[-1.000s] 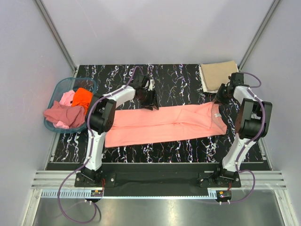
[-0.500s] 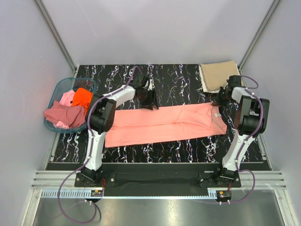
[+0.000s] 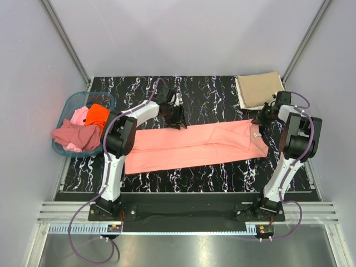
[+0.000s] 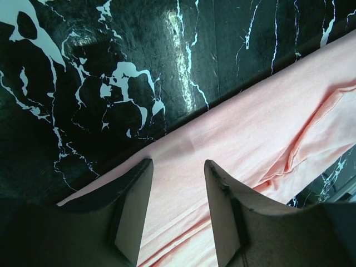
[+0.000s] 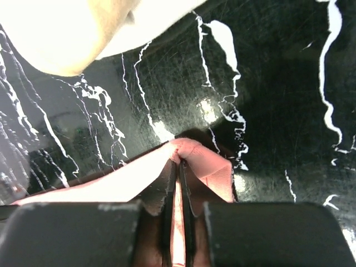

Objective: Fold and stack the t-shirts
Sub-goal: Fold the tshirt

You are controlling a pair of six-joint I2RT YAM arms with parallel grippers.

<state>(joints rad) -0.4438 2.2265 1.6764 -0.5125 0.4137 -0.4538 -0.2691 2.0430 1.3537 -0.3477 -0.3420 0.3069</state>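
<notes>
Beyond the salmon tee (image 3: 194,146) in right claw (image 5: 179,164), folded tan tee (image 3: 258,89)

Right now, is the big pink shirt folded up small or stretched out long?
Stretched out. The salmon-pink t-shirt lies as one long strip across the table, and the right gripper pinches its edge.

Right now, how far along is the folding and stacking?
Done: one tan shirt lies folded on a white one at the far right corner. In hand: the salmon shirt lies as a long strip, with the right gripper shut on the edge at its right end and the left gripper open over its far edge. Left: finishing that fold, stacking it, then the shirts heaped in the basket.
</notes>
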